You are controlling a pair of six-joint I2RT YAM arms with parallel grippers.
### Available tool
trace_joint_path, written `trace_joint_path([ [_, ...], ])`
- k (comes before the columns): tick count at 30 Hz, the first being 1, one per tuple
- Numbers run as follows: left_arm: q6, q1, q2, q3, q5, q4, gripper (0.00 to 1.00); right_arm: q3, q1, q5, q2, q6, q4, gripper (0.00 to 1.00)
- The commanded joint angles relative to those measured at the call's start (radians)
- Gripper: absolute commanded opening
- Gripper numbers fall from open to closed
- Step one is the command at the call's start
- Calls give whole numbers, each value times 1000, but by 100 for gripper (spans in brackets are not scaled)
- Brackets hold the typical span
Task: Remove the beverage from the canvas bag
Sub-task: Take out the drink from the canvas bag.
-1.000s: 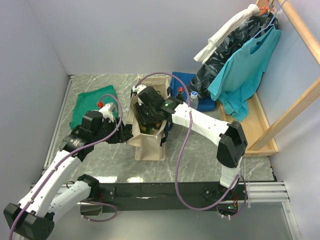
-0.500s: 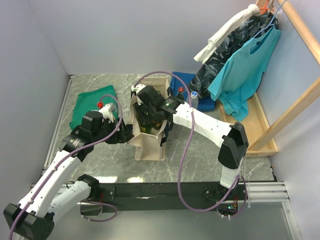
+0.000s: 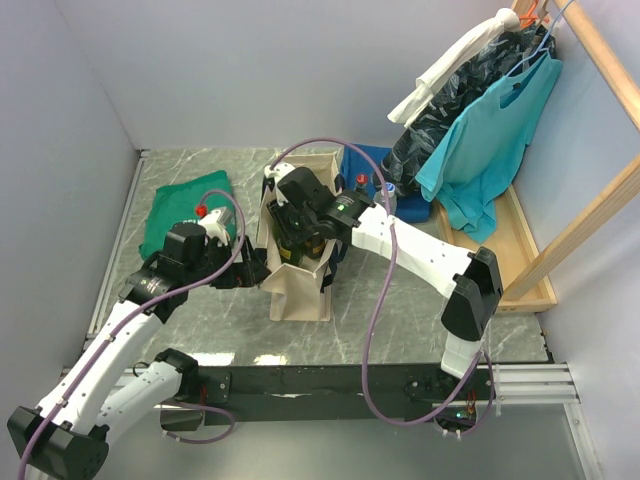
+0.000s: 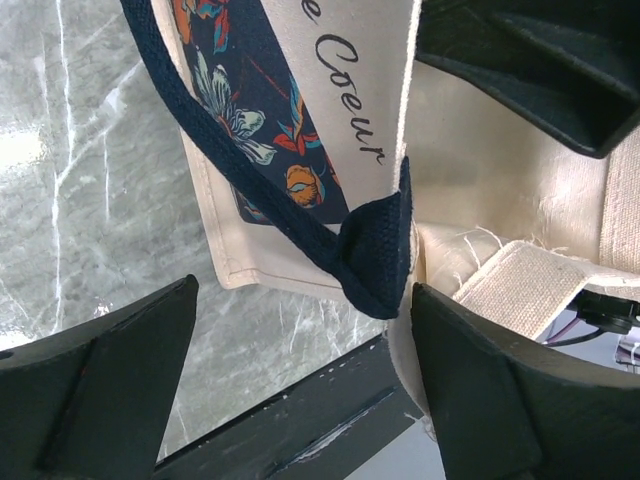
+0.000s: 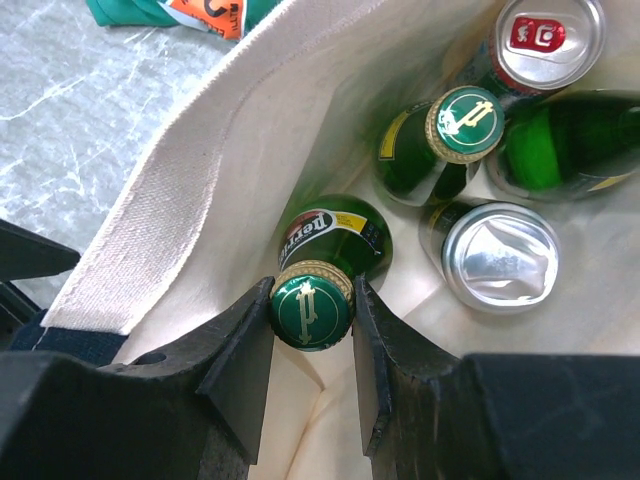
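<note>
Grey marbled counter (image 3: 400,290) boxed in by pale lilac walls, viewed from above. Near its middle, upright with mouth open: tall cream canvas bag (image 3: 300,292) with navy strap handles. Script lettering and a dark floral print on one face, close up in the left wrist view.

Right hand (image 5: 311,300) rising in the bag's mouth, clenched on a green Perrier bottle (image 5: 335,235), one finger on each side of the neck just under the green-and-gold cap. Bottle upright, inside the bag, close against one canvas wall. Beside it in the bag: a second capped green bottle (image 5: 440,150), a red-topped can (image 5: 545,40), a silver-topped can (image 5: 498,255), and part of another green bottle (image 5: 560,150) at the edge of view.

Left hand (image 4: 302,300) released, fingers spread wide on either side of the bag's rim, at the stitched-on end of a navy handle (image 4: 375,250); neither finger touching cloth.

Left of the bag, flat on the counter: folded green T-shirt (image 3: 180,210). Behind the bag: folded blue cloth (image 3: 365,160). At far right: wooden rack (image 3: 525,255) hung with a teal shirt (image 3: 490,150), a dark patterned garment (image 3: 440,140) and a white one (image 3: 455,65).
</note>
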Motion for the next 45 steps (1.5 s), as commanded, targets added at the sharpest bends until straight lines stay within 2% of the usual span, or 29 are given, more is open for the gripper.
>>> trace_joint_path([
  [1,13,-7,-24,-6,39,-12,94,88,7,29,-123,-12,129,0],
  [24,-9,-5,-136,-11,1,-1,98,84,22,44,-147,-22,121,0],
  [35,-13,-5,-133,-11,-16,-7,98,22,30,42,-144,-10,114,0],
  [45,-18,-5,-122,-9,-22,-10,98,76,33,45,-158,-28,89,0],
])
